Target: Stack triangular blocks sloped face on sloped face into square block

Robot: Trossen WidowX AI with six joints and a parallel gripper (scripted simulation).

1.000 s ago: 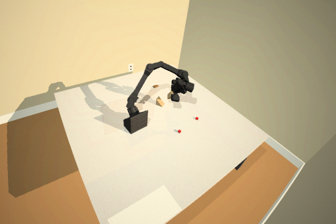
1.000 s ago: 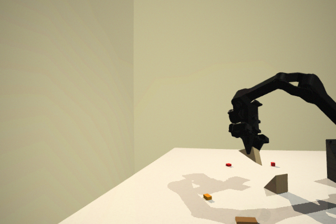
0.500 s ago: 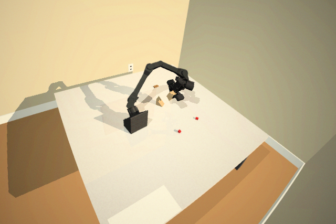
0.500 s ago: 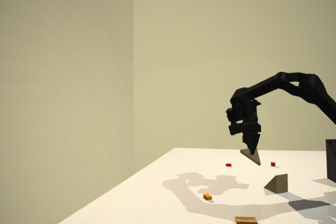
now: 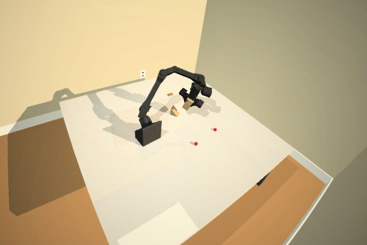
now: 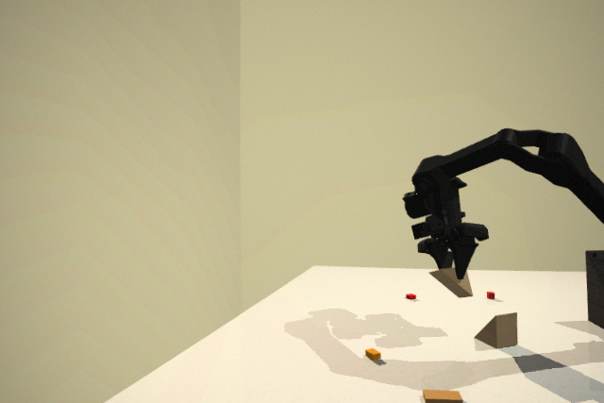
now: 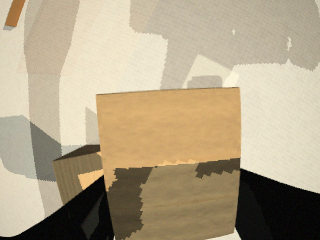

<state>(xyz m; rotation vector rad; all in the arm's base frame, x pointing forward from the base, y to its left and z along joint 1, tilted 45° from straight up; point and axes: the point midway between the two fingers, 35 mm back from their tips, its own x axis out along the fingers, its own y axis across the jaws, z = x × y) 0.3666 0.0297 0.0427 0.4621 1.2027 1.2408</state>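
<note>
My gripper [image 5: 190, 99] [image 6: 451, 274] is shut on one wooden triangular block [image 5: 186, 105] [image 6: 454, 285] [image 7: 170, 130] and holds it above the table, tilted. In the exterior view its sloped side faces down and to the left. The other triangular block [image 5: 175, 112] [image 6: 506, 330] [image 7: 74, 176] stands on the table [image 5: 142, 177] [image 6: 273, 364], its slope falling to the left in the exterior view. The held block is apart from it, higher and off to its left there. In the wrist view the held block and a finger partly hide the standing block.
Two small red cubes [image 5: 214, 129] [image 5: 195, 143] [image 6: 411, 296] [image 6: 490, 294] lie on the table beyond the blocks in the exterior view. A small orange block [image 6: 373, 354] and a brown-orange block [image 6: 442, 396] lie nearer that camera. The arm's base stands at the right there.
</note>
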